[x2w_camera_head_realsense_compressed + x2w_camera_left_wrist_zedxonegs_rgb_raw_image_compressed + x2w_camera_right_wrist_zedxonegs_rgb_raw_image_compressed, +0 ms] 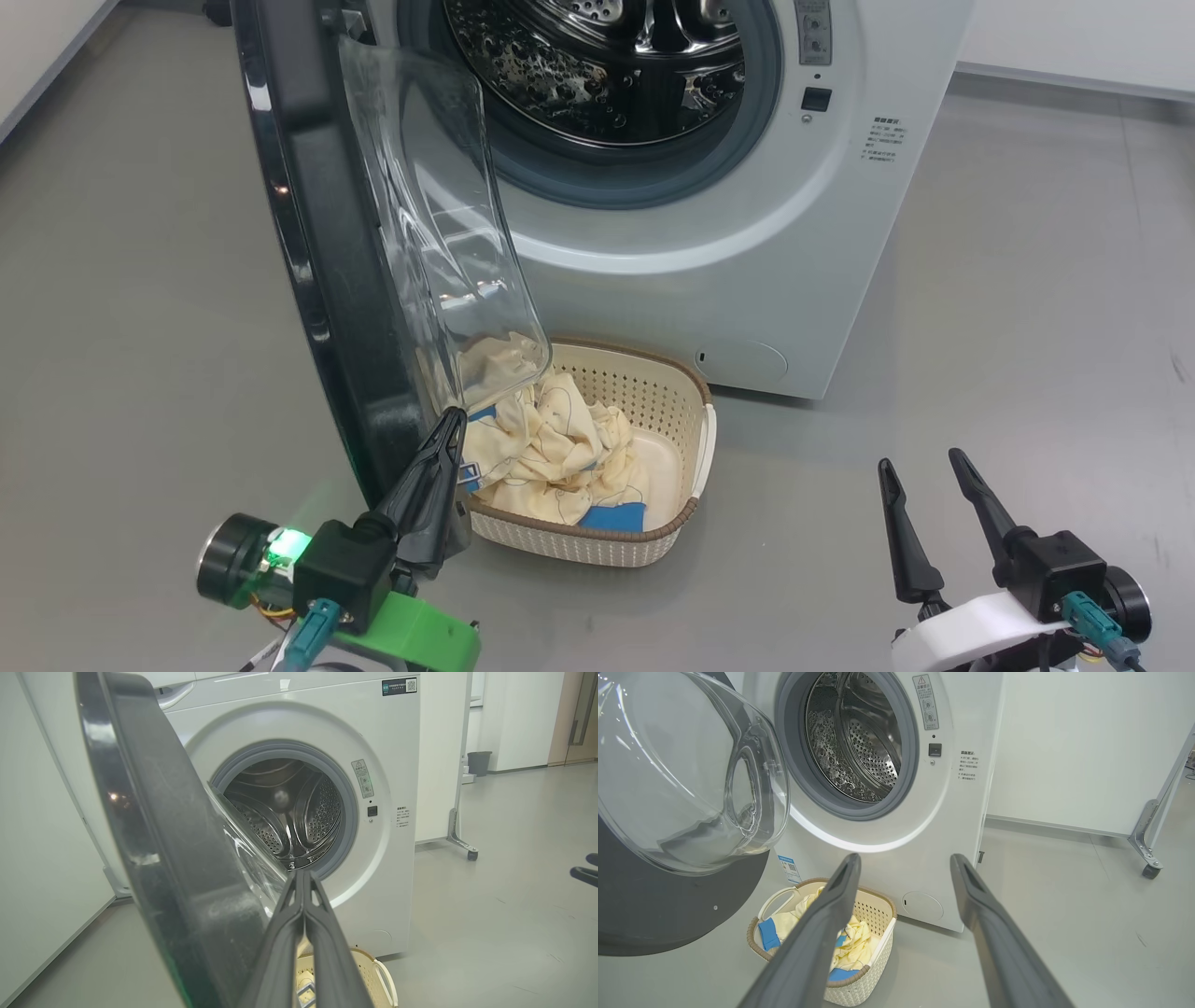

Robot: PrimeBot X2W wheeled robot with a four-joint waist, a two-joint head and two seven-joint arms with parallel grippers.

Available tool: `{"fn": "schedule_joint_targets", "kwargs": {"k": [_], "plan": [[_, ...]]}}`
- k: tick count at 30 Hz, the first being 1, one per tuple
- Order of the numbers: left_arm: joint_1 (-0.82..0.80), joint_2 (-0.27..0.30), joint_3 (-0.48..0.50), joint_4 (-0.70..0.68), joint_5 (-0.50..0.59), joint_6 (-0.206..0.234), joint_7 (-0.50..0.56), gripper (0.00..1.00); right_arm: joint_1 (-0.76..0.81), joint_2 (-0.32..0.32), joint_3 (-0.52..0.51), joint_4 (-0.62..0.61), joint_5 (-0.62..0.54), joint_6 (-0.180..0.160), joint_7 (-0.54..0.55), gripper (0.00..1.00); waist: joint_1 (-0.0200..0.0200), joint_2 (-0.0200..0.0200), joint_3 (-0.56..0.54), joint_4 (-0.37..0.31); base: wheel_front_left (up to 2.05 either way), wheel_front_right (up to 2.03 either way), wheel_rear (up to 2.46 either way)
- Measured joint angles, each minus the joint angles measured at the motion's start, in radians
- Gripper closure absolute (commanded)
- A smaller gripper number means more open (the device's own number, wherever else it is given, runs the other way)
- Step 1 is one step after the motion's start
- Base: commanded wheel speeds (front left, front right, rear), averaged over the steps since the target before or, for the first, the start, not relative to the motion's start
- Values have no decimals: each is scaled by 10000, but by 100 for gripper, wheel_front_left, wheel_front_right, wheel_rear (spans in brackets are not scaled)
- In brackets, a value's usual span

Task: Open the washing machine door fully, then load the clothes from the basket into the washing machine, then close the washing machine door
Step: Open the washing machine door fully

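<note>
Clenched empty, left claw (455,418) beside the door's (308,261) inner face, likely to shove it wider, clear of the basket (644,353); right claw (920,460) spread, ready for the clothes (551,448).

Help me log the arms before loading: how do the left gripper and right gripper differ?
The left gripper has its fingers shut together; the right gripper has them spread open. The left gripper sits by the lower rim of the washing machine door, beside the basket; the right gripper is over the floor, apart from both. Both have long dark fingers and hold nothing.
</note>
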Motion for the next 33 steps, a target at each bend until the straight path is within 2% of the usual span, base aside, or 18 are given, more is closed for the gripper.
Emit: {"fn": "schedule_joint_targets", "kwargs": {"k": [23, 33], "plan": [[1, -61, 520, 596, -282, 539, 186, 100, 0, 136, -261, 10, -174, 171, 0, 0, 0, 0, 172, -54, 0, 0, 0], [0, -67, 773, 888, -466, 725, 107, 100, 1, 150, -529, -6, -259, 173, 0, 0, 0, 0, 260, 223, 0, 0, 0]]}}
